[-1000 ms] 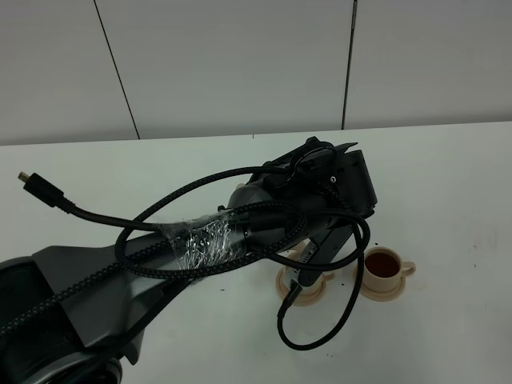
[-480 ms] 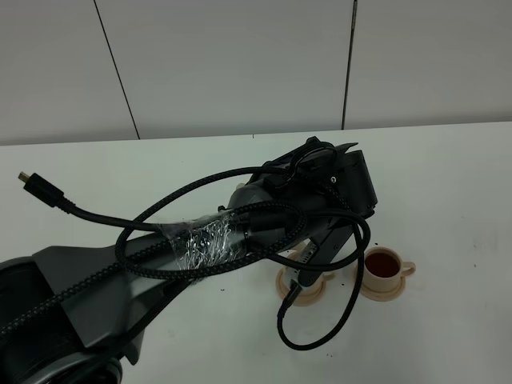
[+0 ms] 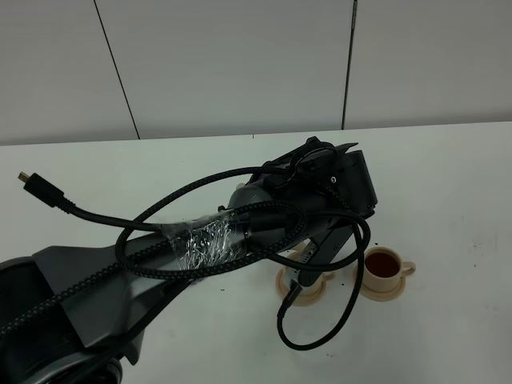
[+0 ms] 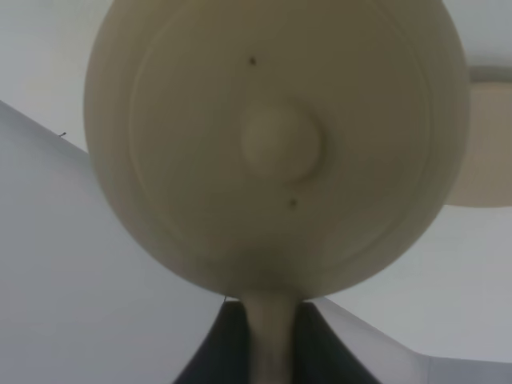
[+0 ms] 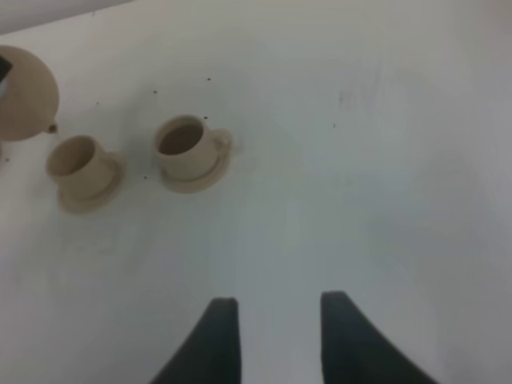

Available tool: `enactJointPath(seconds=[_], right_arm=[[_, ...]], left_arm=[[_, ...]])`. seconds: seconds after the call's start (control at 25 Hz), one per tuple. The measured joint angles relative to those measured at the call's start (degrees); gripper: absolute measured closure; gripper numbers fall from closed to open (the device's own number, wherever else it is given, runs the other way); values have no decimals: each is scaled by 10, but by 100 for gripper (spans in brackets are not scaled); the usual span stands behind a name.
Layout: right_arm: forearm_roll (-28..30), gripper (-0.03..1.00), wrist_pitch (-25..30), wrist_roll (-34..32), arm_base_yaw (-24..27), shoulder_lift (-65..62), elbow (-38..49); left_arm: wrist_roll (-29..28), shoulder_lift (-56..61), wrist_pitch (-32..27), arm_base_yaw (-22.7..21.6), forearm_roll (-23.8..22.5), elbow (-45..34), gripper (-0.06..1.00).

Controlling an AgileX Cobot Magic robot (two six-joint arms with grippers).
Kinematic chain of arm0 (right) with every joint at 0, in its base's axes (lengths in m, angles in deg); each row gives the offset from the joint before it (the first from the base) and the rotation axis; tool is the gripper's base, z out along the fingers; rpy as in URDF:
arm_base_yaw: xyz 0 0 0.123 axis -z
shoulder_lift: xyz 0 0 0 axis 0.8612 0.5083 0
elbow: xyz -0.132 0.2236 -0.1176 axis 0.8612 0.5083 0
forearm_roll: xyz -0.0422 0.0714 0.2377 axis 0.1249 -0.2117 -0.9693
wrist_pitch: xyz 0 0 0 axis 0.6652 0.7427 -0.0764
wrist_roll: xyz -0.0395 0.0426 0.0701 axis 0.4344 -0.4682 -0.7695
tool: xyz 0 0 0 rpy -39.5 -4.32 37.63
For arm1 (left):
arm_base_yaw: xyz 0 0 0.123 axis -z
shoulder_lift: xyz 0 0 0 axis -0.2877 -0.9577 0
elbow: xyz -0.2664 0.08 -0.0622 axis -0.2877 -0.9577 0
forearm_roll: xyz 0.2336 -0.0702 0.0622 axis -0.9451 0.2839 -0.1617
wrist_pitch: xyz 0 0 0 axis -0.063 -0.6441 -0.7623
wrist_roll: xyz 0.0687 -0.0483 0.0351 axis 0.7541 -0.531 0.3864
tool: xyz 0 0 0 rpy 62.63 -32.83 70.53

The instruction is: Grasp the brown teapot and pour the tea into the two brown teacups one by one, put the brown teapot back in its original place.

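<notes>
Nothing has moved in the last second. The left end effector (image 4: 272, 344) stays clamped on the teapot (image 4: 276, 144), lower centre of the high view, spout by the empty cup (image 5: 74, 164). The second pour looks pending. The filled cup (image 3: 382, 266) is done. The right end effector (image 5: 276, 336) is wide open and empty.

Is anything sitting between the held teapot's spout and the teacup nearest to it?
Nothing visible. In the right wrist view the brown teapot holds its spout just beside the nearer teacup, with only bare table showing between them. The second teacup, holding dark tea, stands beyond it, out of the path.
</notes>
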Motion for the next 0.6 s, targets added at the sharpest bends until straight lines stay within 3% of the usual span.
enactJointPath(seconds=[0.6], right_arm=[[0,72,0,0,0,0,0]], left_arm=[[1,-10,0,0,-2,-1,78]])
